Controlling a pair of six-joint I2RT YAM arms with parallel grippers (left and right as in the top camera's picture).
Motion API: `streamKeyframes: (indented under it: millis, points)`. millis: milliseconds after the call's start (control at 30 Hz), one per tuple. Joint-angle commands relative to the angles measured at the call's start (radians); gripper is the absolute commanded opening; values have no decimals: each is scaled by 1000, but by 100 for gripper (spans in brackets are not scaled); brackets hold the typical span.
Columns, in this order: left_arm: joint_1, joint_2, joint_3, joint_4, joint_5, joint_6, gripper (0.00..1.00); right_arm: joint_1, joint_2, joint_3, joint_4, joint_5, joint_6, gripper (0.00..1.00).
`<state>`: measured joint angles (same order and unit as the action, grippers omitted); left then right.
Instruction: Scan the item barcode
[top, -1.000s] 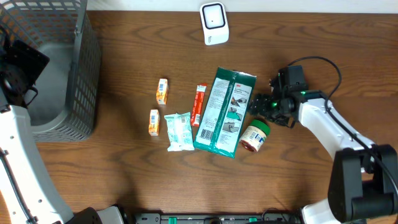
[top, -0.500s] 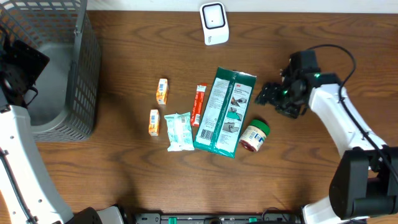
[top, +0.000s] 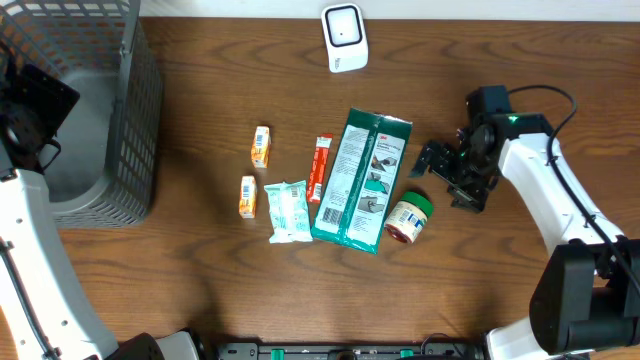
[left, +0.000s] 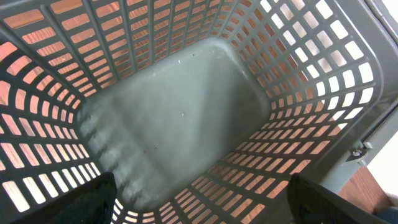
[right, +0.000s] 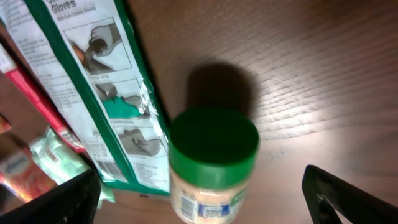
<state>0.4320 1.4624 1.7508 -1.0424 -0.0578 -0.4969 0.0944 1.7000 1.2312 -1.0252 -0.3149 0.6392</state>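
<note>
A small jar (top: 408, 218) with a green lid lies on its side on the wooden table, just right of a long green glove packet (top: 360, 180). My right gripper (top: 442, 182) hovers open just above and to the right of it. In the right wrist view the jar (right: 211, 168) shows lid-first between the two wide-spread black fingers of the right gripper (right: 205, 200), and neither finger touches it. A barcode label shows on its lower side. The white scanner (top: 344, 38) stands at the table's far edge. My left gripper (left: 199, 202) hangs open over the grey basket (left: 186, 106), holding nothing.
The grey mesh basket (top: 125, 110) fills the far left corner. Two small orange cartons (top: 261, 146) (top: 247, 196), a pale green pouch (top: 288, 210) and a red stick pack (top: 321, 168) lie left of the glove packet (right: 93, 81).
The right gripper has opened wider and its arm has swung a little right and up. The jar and the left arm have not moved.
</note>
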Motion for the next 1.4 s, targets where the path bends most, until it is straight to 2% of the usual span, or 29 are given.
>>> streamKeyframes:
  millis: [0,300,633,833,1367]
  points:
    - [3,2,3,1,-5,6,88,46,-13,-59,55,-3,129,99]
    - [3,2,3,1,-5,6,88,117,-13,-208,245,13,179,99]
    - [3,2,3,1,-5,6,88,122,-13,-263,285,98,182,99]
    - [3,2,3,1,-5,6,88,144,-13,-263,350,117,15,99]
    - [3,2,3,1,-5,6,88,203,-13,-264,383,198,5,92]
